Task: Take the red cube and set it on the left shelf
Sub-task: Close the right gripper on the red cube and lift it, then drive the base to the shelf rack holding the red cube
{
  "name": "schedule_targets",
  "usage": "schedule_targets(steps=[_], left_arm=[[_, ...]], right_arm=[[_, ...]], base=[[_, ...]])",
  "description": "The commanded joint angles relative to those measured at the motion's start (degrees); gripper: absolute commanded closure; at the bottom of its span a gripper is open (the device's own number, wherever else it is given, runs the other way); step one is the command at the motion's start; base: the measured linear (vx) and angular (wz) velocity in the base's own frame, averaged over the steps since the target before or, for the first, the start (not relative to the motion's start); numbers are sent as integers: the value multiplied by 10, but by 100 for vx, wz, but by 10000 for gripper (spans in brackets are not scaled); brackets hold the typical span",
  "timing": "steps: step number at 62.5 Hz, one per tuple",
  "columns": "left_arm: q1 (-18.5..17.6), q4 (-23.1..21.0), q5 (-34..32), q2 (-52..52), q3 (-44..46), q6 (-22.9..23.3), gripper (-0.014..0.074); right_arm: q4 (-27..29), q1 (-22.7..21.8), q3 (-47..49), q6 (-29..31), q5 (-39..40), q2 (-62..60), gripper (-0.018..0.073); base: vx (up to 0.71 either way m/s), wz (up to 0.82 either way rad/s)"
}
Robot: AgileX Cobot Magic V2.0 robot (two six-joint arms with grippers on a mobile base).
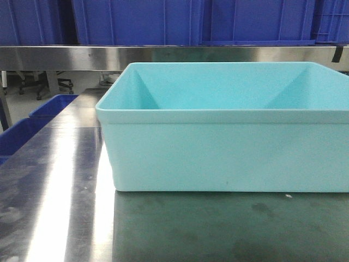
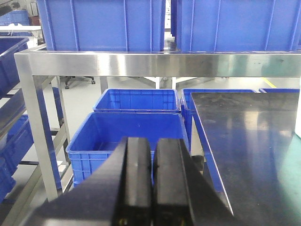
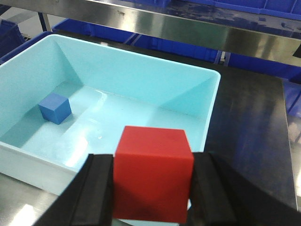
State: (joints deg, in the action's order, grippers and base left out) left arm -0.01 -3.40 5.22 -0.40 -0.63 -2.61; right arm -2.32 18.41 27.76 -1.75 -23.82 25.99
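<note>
tub [image 3: 134,70] holds blue cube [image 3: 55,108] — red cube [image 3: 153,174] clamped

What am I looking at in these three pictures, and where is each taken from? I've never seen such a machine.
This is a two-armed robot. One camera faces forward: it shows a turquoise tub on a steel table, with a shelf of blue crates behind. The other two cameras sit on the wrists. The right end effector is shut on a red cube over the tub's near edge; a blue cube lies inside the tub. The left end effector is shut, empty, beside the table's edge.
</note>
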Motion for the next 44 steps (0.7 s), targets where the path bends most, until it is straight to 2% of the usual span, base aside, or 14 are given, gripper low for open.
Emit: schedule_targets(steps=[1,26,44], left_arm=[[0,-4,-45,-7,-14,3,506],[0,-4,-45,-7,-14,3,506],[0,-4,-45,-7,-14,3,506]], right_arm=[[-8,1,15,5,57,1,436],[-8,1,15,5,55,1,436],[-8,1,15,5,55,1,436]], base=[[0,0],[0,0],[-3,19]])
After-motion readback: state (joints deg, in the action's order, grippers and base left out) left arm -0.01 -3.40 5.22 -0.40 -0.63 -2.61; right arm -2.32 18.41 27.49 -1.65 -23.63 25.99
